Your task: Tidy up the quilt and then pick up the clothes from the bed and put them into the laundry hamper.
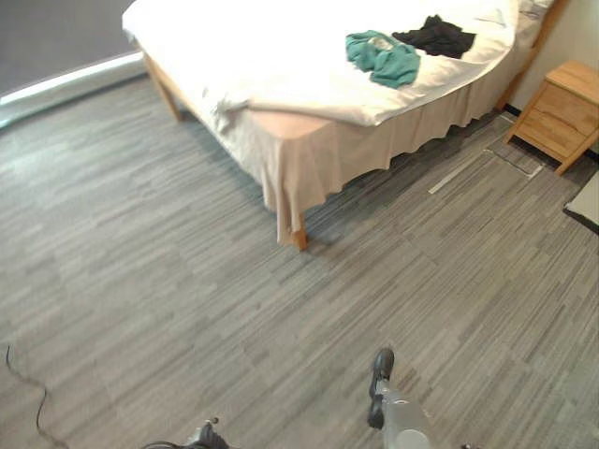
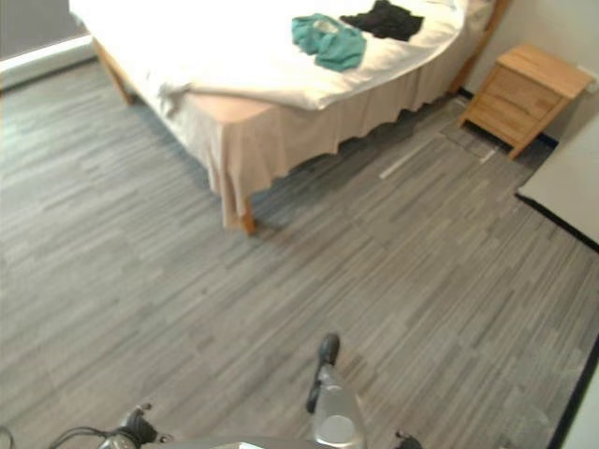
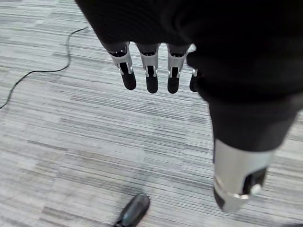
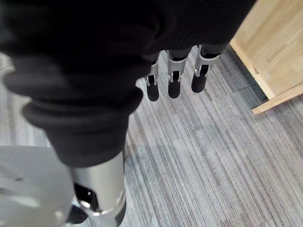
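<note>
A white quilt (image 1: 262, 47) lies over the bed (image 1: 309, 154), which stands far ahead of me. Its near corner is rumpled, and the pinkish mattress corner shows below it. On the quilt near the head end lie a teal garment (image 1: 382, 58) and, just beyond it, a black garment (image 1: 436, 36). My left hand (image 3: 151, 75) hangs over the grey floor with its fingers straight and nothing in it. My right hand (image 4: 173, 80) also hangs open and holds nothing, close to a wooden piece of furniture (image 4: 274, 42).
A wooden nightstand (image 1: 562, 108) stands right of the bed's head. A pale strip (image 1: 459, 173) lies on the floor between bed and nightstand, and a light mat's edge (image 1: 585, 201) shows at the far right. Grey plank floor (image 1: 187, 281) stretches between me and the bed.
</note>
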Available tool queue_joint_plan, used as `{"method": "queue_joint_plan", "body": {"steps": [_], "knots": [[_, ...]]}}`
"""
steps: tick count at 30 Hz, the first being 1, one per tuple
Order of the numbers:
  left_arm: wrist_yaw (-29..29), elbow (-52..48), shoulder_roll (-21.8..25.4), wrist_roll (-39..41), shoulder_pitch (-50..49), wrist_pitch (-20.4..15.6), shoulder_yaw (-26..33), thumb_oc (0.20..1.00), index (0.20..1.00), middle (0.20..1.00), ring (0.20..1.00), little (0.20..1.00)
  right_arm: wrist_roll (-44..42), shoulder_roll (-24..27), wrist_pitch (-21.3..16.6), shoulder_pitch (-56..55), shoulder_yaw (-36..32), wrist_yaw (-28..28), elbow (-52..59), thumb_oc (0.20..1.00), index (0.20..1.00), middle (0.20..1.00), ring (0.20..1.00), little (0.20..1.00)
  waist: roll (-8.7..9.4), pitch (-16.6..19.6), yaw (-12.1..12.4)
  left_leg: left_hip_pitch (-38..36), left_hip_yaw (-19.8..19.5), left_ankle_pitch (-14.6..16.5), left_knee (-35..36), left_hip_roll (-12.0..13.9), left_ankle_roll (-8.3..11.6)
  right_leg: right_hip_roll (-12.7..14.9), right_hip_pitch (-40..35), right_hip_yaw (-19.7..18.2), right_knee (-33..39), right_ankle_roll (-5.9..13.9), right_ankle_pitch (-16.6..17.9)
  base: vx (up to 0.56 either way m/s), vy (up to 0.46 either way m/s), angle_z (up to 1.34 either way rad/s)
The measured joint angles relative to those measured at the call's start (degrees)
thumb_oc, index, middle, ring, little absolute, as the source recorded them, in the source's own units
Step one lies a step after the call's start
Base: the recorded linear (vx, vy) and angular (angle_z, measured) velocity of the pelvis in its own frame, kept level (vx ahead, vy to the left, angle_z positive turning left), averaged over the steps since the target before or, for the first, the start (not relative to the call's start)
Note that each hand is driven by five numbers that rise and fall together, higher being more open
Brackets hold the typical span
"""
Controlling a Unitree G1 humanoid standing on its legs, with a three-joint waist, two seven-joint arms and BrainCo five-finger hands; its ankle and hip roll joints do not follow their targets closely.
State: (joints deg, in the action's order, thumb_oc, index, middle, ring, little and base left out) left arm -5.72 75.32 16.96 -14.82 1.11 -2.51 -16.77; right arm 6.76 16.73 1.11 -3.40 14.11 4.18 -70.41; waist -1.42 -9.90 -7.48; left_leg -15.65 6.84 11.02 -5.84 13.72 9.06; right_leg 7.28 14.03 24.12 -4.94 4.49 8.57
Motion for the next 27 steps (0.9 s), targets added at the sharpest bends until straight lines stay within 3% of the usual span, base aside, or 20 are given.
{"method": "queue_joint_plan", "body": {"steps": [1,2,3,4,5,6,8,9,10,12,14,15,16,17,19,20,22,24,26,27], "knots": [[0.0,-0.8,0.0,0.1,0.2,-0.1,0.6,1.0,1.0,1.0,1.0,1.0,0.0,0.2,-0.1,-0.2,0.3,-0.1,0.3,1.0,1.0,1.0,1.0,1.0,0.95,1.5,0.3,2.7,-1.6,-3.5,-7.4,0.4,2.13,-1.5,-2.1,0.4,3.1,-1.75,1.0,0.48,-0.338,-0.61],[-0.1,-2.0,0.0,0.4,-0.5,-0.2,2.3,1.0,1.0,1.0,1.0,1.0,0.0,0.8,-0.2,0.0,0.6,-0.1,1.3,1.0,1.0,1.0,1.0,1.0,1.72,2.2,1.4,7.7,-5.6,-10.2,-20.0,0.6,3.24,-3.5,-5.8,0.0,6.2,-4.23,0.7,0.33,-0.23,-0.66],[-0.3,-3.4,0.0,0.9,0.1,-0.3,3.4,1.0,1.0,1.0,1.0,1.0,0.0,1.3,-0.5,0.9,1.4,0.0,2.0,1.0,1.0,1.0,1.0,1.0,2.84,1.8,2.4,12.4,-7.8,-15.3,-30.1,0.1,2.74,-3.8,-7.6,-1.3,7.5,-7.41,0.5,0.39,-0.146,-0.65],[-0.3,-3.9,-0.3,1.2,0.9,-0.3,4.1,1.0,1.0,1.0,1.0,1.0,0.0,2.0,-0.2,1.5,2.7,0.1,2.1,1.0,1.0,1.0,1.0,1.0,3.22,1.4,3.6,17.1,-10.2,-15.8,-39.2,-1.1,2.76,-4.3,-8.6,-2.6,8.3,-8.34,0.8,0.26,0.057,-0.91],[-0.5,-5.2,0.1,1.4,3.0,-0.7,3.5,1.0,1.0,1.0,1.0,1.0,0.0,2.6,-0.2,4.2,3.6,0.5,1.9,1.0,1.0,1.0,1.0,1.0,4.66,0.5,6.3,23.8,-10.7,-12.2,-45.9,-4.2,2.58,-4.3,-11.5,-4.9,9.5,-8.88,0.6,0.4,0.104,-0.88],[-0.8,-7.3,0.6,3.1,3.4,-0.9,3.1,1.0,1.0,1.0,1.0,1.0,0.0,2.9,-0.2,6.4,4.4,0.9,1.6,1.0,1.0,1.0,1.0,1.0,6.35,-0.4,7.0,28.4,-10.3,-9.3,-45.7,-5.9,1.27,-3.6,-12.8,-5.7,9.5,-8.21,-0.7,0.44,0.177,-0.91],[-1.8,-10.4,0.6,3.6,3.9,-2.0,1.9,1.0,1.0,1.0,1.0,1.0,0.0,3.4,-1.0,9.2,5.4,1.7,2.3,1.0,1.0,1.0,1.0,1.0,6.56,-1.6,9.8,34.7,-8.8,-7.7,-38.1,-7.3,0.72,-3.7,-16.0,-6.6,9.6,-8.09,-2.0,0.46,0.208,-0.69],[-2.2,-10.6,0.6,4.6,4.0,-2.2,1.4,1.0,1.0,1.0,1.0,1.0,0.0,3.6,-1.2,9.6,5.9,2.3,2.8,1.0,1.0,1.0,1.0,1.0,6.85,-1.9,10.6,35.7,-7.0,-7.8,-28.7,-7.8,0.06,-3.1,-17.4,-6.4,9.8,-6.85,-4.6,0.45,0.201,-0.54],[-2.5,-11.0,0.4,5.4,4.3,-2.0,0.9,1.0,1.0,1.0,1.0,1.0,0.0,3.9,-1.4,9.8,6.3,2.7,2.9,1.0,1.0,1.0,1.0,1.0,5.92,-2.0,11.0,36.4,-5.5,-9.7,-18.0,-7.3,-1.36,-3.9,-19.7,-6.4,10.0,-5.93,-6.2,0.45,0.148,-0.25],[-2.7,-10.1,0.1,5.6,4.2,-1.9,0.7,1.0,1.0,1.0,1.0,1.0,0.0,4.1,-1.5,8.4,6.5,3.1,2.8,1.0,1.0,1.0,1.0,1.0,4.33,-1.8,11.4,36.0,-1.7,-15.7,-4.5,-7.8,-3.3,-4.5,-23.5,-6.0,10.0,-3.98,-9.1,0.38,0.041,-0.14],[-3.1,-8.7,-0.1,5.6,3.2,-1.6,0.4,1.0,1.0,1.0,1.0,1.0,0.0,4.4,-2.0,4.9,6.6,3.2,3.1,1.0,1.0,1.0,1.0,1.0,2.68,-1.0,11.6,34.1,5.1,-18.4,-3.5,-8.0,-6.76,-6.3,-27.9,-5.6,9.9,-1.03,-12.7,0.28,0.059,0.2],[-3.1,-7.4,1.7,5.6,3.0,-1.0,0.5,1.0,1.0,1.0,1.0,1.0,0.0,1.2,-1.6,3.2,6.6,3.2,1.8,1.0,1.0,1.0,1.0,1.0,6.04,0.1,11.3,32.7,4.4,-17.3,-2.7,-10.8,-10.69,-4.3,-29.9,-4.9,9.7,-0.1,-15.2,0.26,0.112,0.43],[-3.3,-7.2,2.9,5.7,3.2,-0.8,1.7,1.0,1.0,1.0,1.0,1.0,0.0,-0.3,-1.8,2.2,6.7,2.9,1.8,1.0,1.0,1.0,1.0,1.0,8.59,0.1,11.5,31.2,4.0,-17.0,0.1,-12.3,-10.28,-3.0,-28.7,-4.8,6.7,0.13,-14.6,0.22,0.139,0.32],[-3.2,-6.6,3.5,5.7,3.3,-0.7,2.0,1.0,1.0,1.0,1.0,1.0,0.0,-1.1,-1.9,2.3,6.4,2.8,1.7,1.0,1.0,1.0,1.0,1.0,8.9,-0.4,12.0,29.7,3.2,-18.8,2.4,-12.3,-10.47,-2.4,-26.4,-4.0,1.4,1.34,-15.9,0.11,0.094,-0.03],[-3.2,-4.3,3.8,5.8,3.4,0.1,2.2,1.0,1.0,1.0,1.0,1.0,0.1,-1.0,-2.3,2.3,6.3,3.0,1.9,1.0,1.0,1.0,1.0,1.0,8.67,-0.9,11.7,23.8,2.0,-19.5,8.9,-12.7,-12.07,-0.9,-19.4,-4.5,-14.1,6.77,-17.4,0.19,0.098,0.12],[-3.3,-4.2,3.8,5.8,3.3,0.1,2.2,1.0,1.0,1.0,1.0,1.0,0.1,-0.9,-2.3,2.2,5.9,3.1,1.9,1.0,1.0,1.0,1.0,1.0,8.22,-1.1,11.3,21.6,0.7,-18.8,10.1,-12.9,-12.12,-0.5,-17.4,-4.1,-19.3,7.02,-17.3,0.21,0.067,0.4],[-3.7,-4.7,3.8,5.8,3.9,-0.1,2.0,1.0,1.0,1.0,1.0,1.0,0.2,0.0,-2.3,2.9,6.0,3.2,1.9,1.0,1.0,1.0,1.0,1.0,6.34,-2.3,11.4,18.7,-0.5,-16.6,10.8,-12.9,-14.38,1.1,-10.7,-4.6,-26.5,7.06,-17.2,0.18,0.05,0.48],[-3.8,-5.2,3.5,5.8,4.1,-0.1,1.9,1.0,1.0,1.0,1.0,1.0,1.3,0.1,-2.3,3.6,6.0,3.2,2.0,1.0,1.0,1.0,1.0,1.0,5.42,-2.8,10.1,18.0,-1.8,-15.6,10.8,-13.6,-14.46,2.5,-8.2,-4.3,-21.4,6.96,-17.0,0.22,-0.052,0.67],[-4.1,-5.1,3.2,6.3,3.9,-0.2,0.8,1.0,1.0,1.0,1.0,1.0,2.0,-0.1,-2.5,3.8,6.3,3.2,2.2,1.0,1.0,1.0,1.0,1.0,5.07,-3.1,10.9,17.0,-3.9,-14.8,10.8,-14.7,-13.24,3.9,-6.0,-6.5,-14.3,6.66,-16.2,0.3,-0.172,0.78],[-4.2,-5.1,2.6,7.7,4.4,-0.1,1.5,1.0,1.0,1.0,1.0,1.0,2.2,0.0,-2.6,3.9,6.6,3.3,2.5,1.0,1.0,1.0,1.0,1.0,5.1,-3.3,9.5,17.3,-7.0,-14.3,10.6,-15.4,-13.87,3.3,-7.4,-8.8,-1.6,5.73,-14.0,0.29,-0.224,1.07]]}}
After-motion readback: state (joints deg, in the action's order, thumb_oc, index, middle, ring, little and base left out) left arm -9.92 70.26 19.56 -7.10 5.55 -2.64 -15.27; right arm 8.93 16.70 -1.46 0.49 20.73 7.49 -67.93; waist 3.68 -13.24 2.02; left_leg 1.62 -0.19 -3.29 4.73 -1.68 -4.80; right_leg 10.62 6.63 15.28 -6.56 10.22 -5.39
